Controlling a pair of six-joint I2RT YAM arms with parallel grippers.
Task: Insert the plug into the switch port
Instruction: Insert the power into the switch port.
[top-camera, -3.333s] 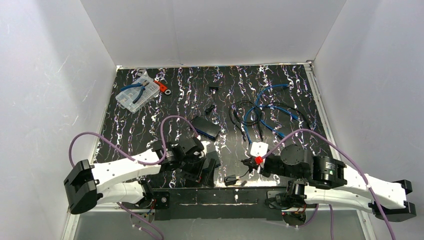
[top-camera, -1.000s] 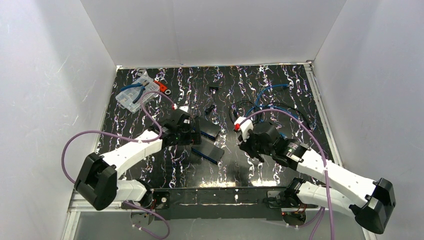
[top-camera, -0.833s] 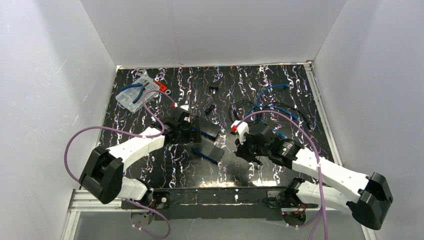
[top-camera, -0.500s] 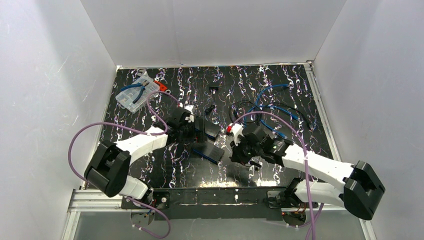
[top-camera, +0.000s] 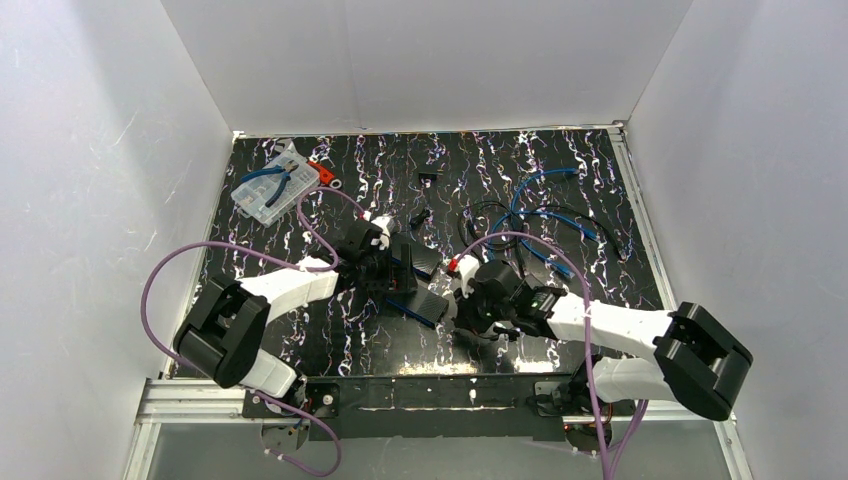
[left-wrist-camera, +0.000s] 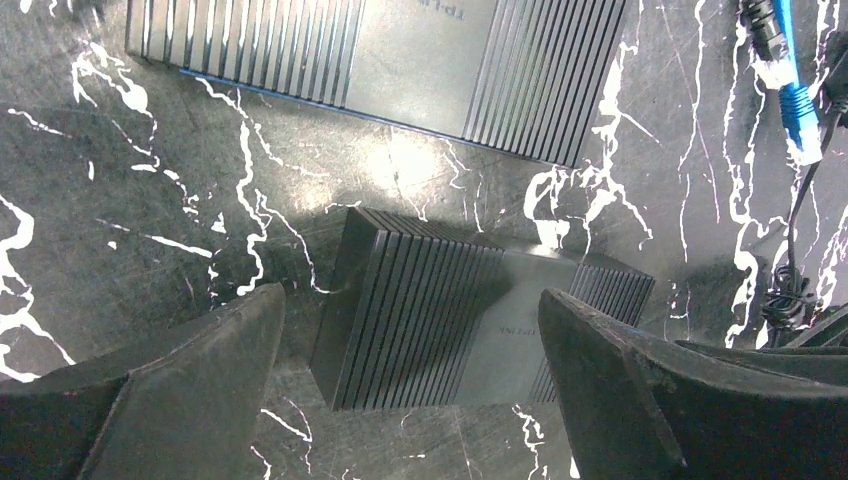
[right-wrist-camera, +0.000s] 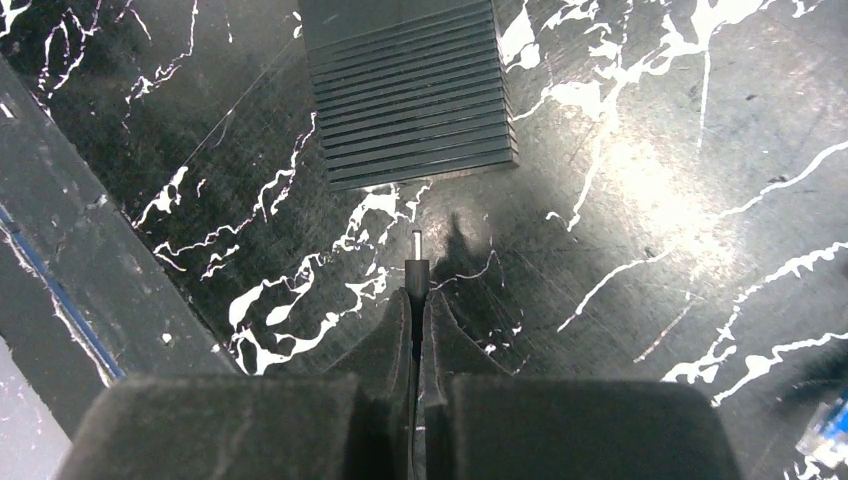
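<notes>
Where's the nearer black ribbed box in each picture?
Top: box near the middle, nearer of two.
Left wrist: lower middle, between the open fingers of the left gripper.
Right wrist: top centre, beyond the plug held by the right gripper.
Shared landmark: white-veined black mat.

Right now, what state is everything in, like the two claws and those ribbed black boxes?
Left gripper: open, straddling one ribbed black switch box, not gripping.
Right gripper: shut on the small black barrel plug.
Plug: held, not in any port.
Second ribbed black switch box: lying flat, untouched.
Blue network cable: unplugged, lying loose.
</notes>
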